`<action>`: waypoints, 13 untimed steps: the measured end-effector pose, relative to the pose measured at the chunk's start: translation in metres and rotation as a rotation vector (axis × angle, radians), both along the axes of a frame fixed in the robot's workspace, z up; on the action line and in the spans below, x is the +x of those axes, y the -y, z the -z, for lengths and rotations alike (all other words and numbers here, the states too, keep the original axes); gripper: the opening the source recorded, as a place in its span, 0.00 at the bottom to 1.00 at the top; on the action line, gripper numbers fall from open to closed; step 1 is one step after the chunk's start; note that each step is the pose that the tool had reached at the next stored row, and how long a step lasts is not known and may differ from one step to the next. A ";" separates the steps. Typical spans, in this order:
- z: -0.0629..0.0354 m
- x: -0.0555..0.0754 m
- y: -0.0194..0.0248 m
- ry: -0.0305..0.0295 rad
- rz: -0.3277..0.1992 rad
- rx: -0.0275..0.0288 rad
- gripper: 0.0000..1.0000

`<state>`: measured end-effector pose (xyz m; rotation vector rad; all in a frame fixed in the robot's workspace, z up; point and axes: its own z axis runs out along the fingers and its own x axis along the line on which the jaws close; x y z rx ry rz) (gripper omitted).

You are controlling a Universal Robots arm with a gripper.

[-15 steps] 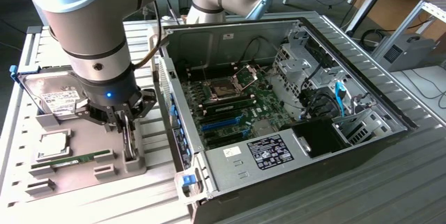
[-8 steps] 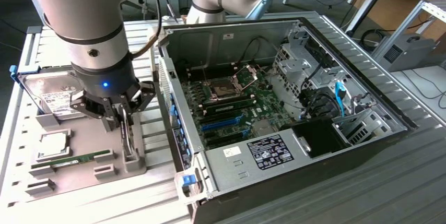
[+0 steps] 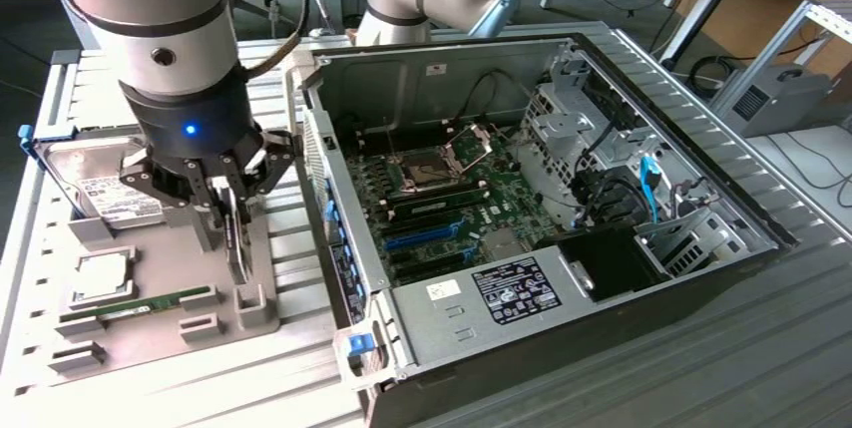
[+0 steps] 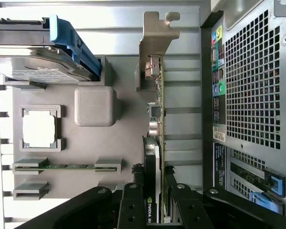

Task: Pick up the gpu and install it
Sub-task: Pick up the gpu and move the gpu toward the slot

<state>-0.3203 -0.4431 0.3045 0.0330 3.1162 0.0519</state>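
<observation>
The gpu [image 3: 241, 245] is a thin green card standing on edge over the grey parts tray [image 3: 167, 263], on the exterior view's left of the open computer case [image 3: 745, 238]. My gripper [image 3: 231, 211] comes down from above and is shut on the gpu, one black finger on each face. In the wrist view the gpu [image 4: 158, 119] appears edge-on, its silvery bracket [image 4: 155, 38] at the far end, and the fingers [image 4: 133, 202] clamp its near end. I cannot tell whether its lower edge touches the tray.
On the tray lie a hard drive [image 3: 100, 189] with a blue rail, a square processor [image 3: 104, 276] and a slim memory stick [image 3: 134, 303]. Inside the case, the motherboard [image 3: 446, 204] has a blue slot [image 3: 426, 238]. The case's rear grille [image 4: 252, 76] stands close beside the gpu.
</observation>
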 end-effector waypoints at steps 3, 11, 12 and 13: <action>-0.0090 0.000 0.0000 0.0001 0.000 -0.0031 0.27; -0.0327 0.000 0.0000 0.0000 0.000 -0.0125 0.27; -0.0365 0.000 0.0000 0.0000 0.000 -0.0140 0.27; -0.0382 0.000 0.0000 0.0000 0.000 -0.0146 0.27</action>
